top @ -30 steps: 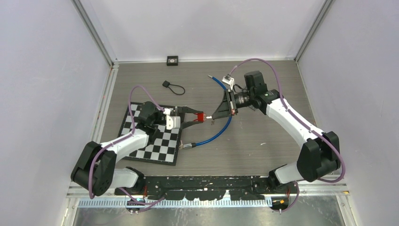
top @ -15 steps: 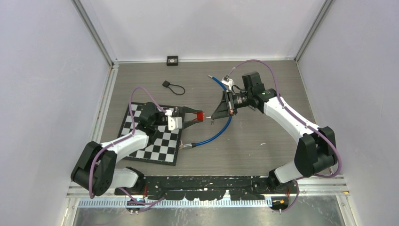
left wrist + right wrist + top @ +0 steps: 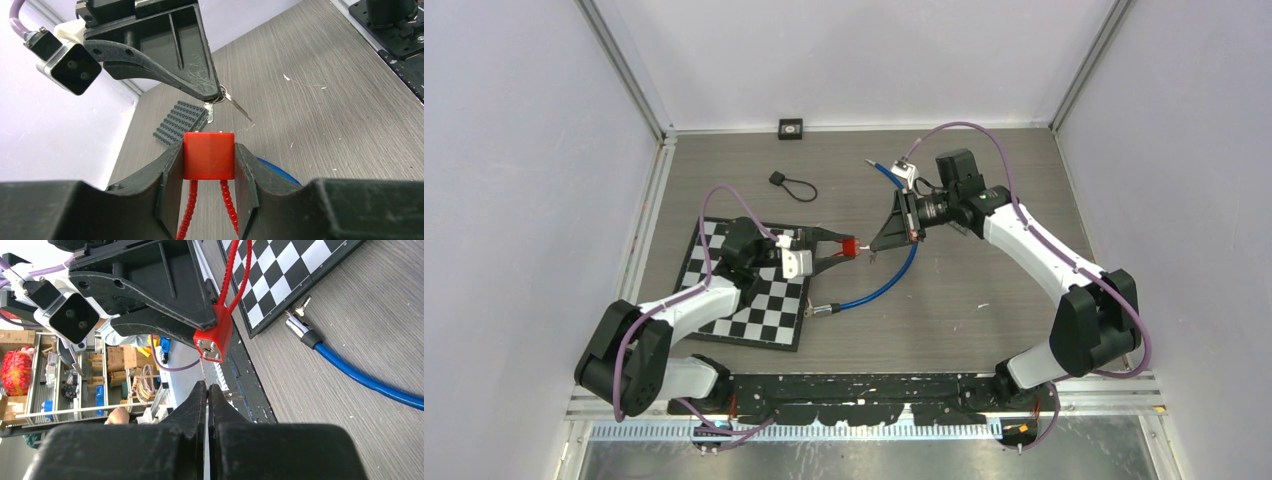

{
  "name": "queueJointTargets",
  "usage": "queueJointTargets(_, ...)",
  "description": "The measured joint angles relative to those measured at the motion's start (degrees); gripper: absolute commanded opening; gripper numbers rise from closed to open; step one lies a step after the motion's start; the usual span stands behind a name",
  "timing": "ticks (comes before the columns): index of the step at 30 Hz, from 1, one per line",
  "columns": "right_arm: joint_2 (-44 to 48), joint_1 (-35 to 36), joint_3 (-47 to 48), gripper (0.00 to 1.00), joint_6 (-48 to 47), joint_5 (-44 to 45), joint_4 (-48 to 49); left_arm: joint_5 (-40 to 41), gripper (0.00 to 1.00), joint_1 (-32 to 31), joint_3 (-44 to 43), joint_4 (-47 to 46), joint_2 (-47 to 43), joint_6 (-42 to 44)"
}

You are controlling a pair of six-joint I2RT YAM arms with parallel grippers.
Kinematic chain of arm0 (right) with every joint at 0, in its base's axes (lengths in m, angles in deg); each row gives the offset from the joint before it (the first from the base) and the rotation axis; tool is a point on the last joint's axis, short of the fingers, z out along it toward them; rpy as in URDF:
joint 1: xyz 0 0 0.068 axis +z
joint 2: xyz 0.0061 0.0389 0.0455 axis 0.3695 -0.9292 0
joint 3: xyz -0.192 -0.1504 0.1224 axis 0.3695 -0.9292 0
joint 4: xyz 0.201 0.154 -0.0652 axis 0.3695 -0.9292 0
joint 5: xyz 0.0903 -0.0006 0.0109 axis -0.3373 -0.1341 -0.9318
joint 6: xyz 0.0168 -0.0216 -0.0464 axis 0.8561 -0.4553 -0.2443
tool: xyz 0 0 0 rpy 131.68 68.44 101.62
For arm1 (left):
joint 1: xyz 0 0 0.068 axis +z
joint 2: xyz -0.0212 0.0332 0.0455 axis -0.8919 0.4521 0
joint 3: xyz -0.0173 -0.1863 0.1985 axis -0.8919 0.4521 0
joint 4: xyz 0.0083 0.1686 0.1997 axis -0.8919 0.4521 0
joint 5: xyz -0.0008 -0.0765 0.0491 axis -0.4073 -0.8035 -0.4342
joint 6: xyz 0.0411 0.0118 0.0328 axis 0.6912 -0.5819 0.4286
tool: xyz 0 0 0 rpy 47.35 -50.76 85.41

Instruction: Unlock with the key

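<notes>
My left gripper [image 3: 848,247] is shut on a red padlock [image 3: 850,246], held above the table with its red cable loop hanging back between the fingers. In the left wrist view the padlock [image 3: 208,155] is pinched on both sides. My right gripper [image 3: 874,248] is shut on a small metal key [image 3: 240,107], with a second key [image 3: 209,112] dangling from the same ring. The key's tip is close to the padlock but apart from it. In the right wrist view the padlock's keyhole face [image 3: 210,349] lies just beyond my shut gripper [image 3: 207,386].
A black-and-white chessboard [image 3: 754,305] lies under the left arm. A blue cable [image 3: 886,285] with metal ends curves across the table's middle. A small black looped tag [image 3: 792,185] and a black square block [image 3: 791,127] lie at the back. A grey studded plate [image 3: 182,120] shows in the left wrist view.
My right gripper has moved slightly left with the key, closer to the padlock. The left gripper and padlock have barely moved.
</notes>
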Motion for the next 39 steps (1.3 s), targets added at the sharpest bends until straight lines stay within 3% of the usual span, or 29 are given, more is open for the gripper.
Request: queueJointTargets(39, -1.97, 1.44, 2.84, 0.01, -3.69, 3.32, -4.15, -0.04, 0.00, 0.00, 0.39, 0.28, -0.02, 0.07)
